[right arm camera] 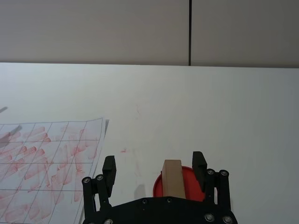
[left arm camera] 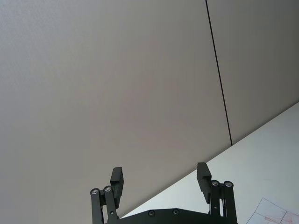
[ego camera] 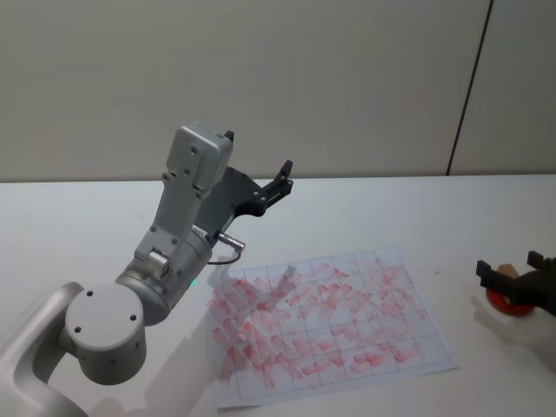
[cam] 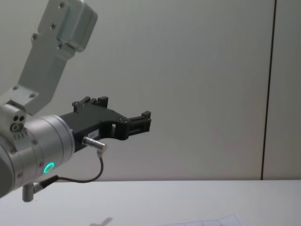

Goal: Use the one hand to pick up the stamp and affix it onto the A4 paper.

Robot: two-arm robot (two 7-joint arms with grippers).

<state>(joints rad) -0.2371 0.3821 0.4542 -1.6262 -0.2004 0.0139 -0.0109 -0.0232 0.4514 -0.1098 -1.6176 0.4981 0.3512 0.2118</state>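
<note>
Loosely, the right tool (right arm camera: pixel 153 162) straddles the stamp (right arm camera: pixel 172 179) on a red pad (right arm camera: pixel 189 182).

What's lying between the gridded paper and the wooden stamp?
Only bare tabletop with a few faint red smudges, as the right wrist view shows between the A4 paper and the stamp.

Bare lab: plain white table (ego camera: pixel 78 217), blank grey panelled wall (ego camera: pixel 347 78).
</note>
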